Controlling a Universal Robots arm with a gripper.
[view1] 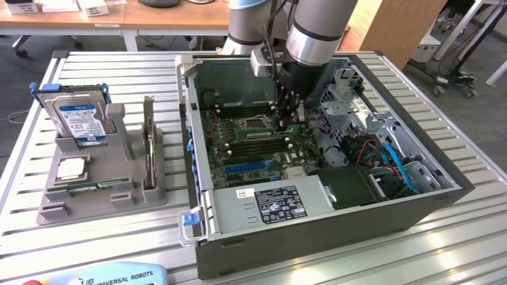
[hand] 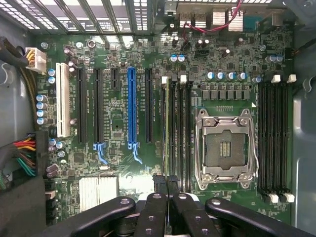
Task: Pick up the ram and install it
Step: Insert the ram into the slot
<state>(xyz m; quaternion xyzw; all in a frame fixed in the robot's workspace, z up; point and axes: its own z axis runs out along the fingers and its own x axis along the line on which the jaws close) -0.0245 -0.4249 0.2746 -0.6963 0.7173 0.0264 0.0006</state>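
Wrist view puts the ram [hand: 168, 123] edge-on in the memory slot just beside the empty processor socket [hand: 226, 148], placed but, I judge, not surely clicked home, the gripper [hand: 166, 180] pinching its upper edge, the arm [view1: 313, 35] reaching straight down into the open computer case [view1: 317, 237]

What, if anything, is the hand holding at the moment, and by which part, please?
The hand is shut on the ram, pinching its two flat faces at the upper edge, low over the motherboard.
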